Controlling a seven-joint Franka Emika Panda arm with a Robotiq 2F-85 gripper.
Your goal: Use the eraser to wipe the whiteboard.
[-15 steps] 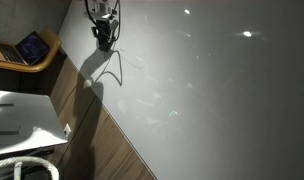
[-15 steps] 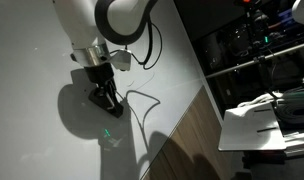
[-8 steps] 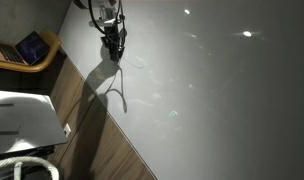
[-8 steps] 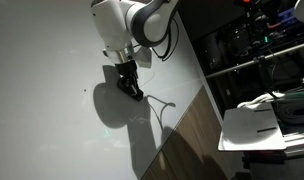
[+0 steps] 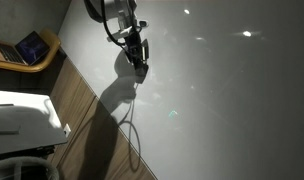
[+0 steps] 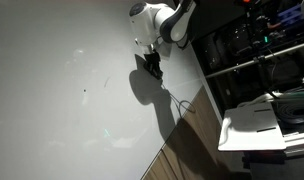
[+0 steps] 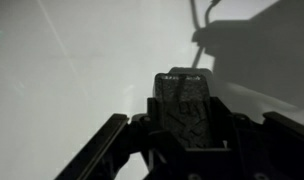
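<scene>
The whiteboard (image 5: 222,90) is a large glossy pale grey board with glare spots; it fills both exterior views (image 6: 62,90) and the wrist view (image 7: 72,60). My gripper (image 5: 139,56) is near the board's edge, tip well above the surface, also in an exterior view (image 6: 150,66). In the wrist view the gripper (image 7: 186,118) is shut on the eraser (image 7: 184,95), a flat dark block that sticks out between the jaws. A thin dark looping line (image 5: 132,125) runs from the gripper's shadow towards the board's edge.
A wooden strip (image 5: 87,120) borders the board. Beyond it are a device with a bluish screen (image 5: 33,46) on a wooden seat, a white tabletop (image 5: 17,112) and a white hose (image 5: 22,165). Dark shelving (image 6: 254,45) and a white table (image 6: 257,122) stand past the other edge.
The gripper with the eraser has moved through the air above the board along its edge, rightward and down in one exterior view, up and right in the other. Its shadow and the looping line moved with it.
</scene>
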